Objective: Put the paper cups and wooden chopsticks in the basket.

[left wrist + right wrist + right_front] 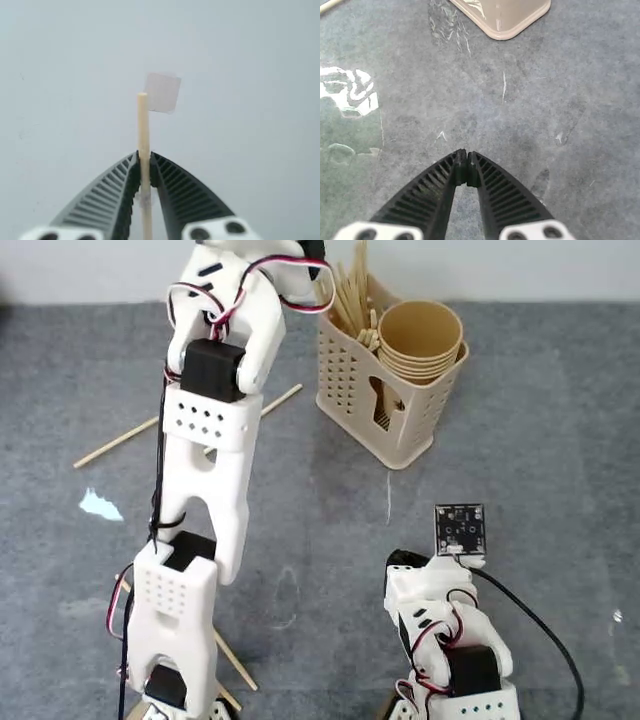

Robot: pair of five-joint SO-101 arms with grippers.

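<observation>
My left gripper (144, 172) clamps one wooden chopstick (143, 130); stick rises upright past fingertips, pale square patch (162, 92) just beside its tip.

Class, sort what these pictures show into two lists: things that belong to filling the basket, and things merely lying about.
Belongs to the job:
basket
stacked paper cups inside
bundled chopsticks inside
held chopstick in the left gripper
loose chopsticks on the table

Lying about:
pale blue scrap on the table
</observation>
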